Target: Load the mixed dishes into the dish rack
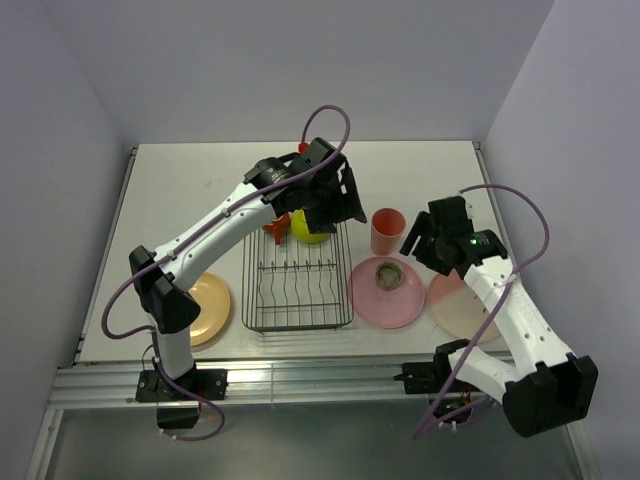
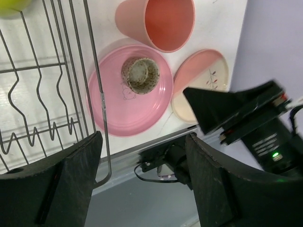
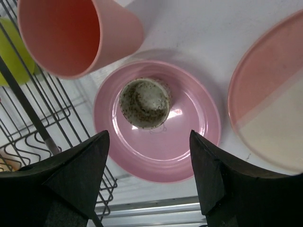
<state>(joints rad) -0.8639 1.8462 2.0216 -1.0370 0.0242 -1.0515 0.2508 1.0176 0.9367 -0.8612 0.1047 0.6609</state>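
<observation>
At bench (image 1: 200, 190) centre, the black wire dish rack (image 1: 298, 290) is standing with its slot prongs bare. Loading is looking barely begun. The lime-green plastic bowl (image 1: 310, 232) is sitting at the rack's far end, apparently inside the wires. The small red-orange handled cup (image 1: 280, 226) is lying at the rack's far-left corner; whether in or just outside, cannot tell.

Everything else is waiting on the bench:
- The yellow-orange plastic plate (image 1: 212, 305) is lying toward the near-left corner, partly under the left arm (image 1: 220, 225).
- The round pink plate (image 3: 161, 137) is lying just beside the rack's right side, carrying the small speckled tan bowl (image 3: 144, 103) upright at its middle.
- The salmon-pink tumbler (image 1: 388, 231) is standing at that plate's far side.
- The pink-and-cream plate (image 3: 272, 99) is lying near the right edge.

Left gripper (image 2: 143, 156) is reaching above the rack's far end, fingers standing apart and holding nothing. Right gripper (image 3: 149, 142) is hovering above the pink plate and tan bowl, pointing down, fingers likewise spread and empty.

Judgement: at least five pieces are remaining to load.
</observation>
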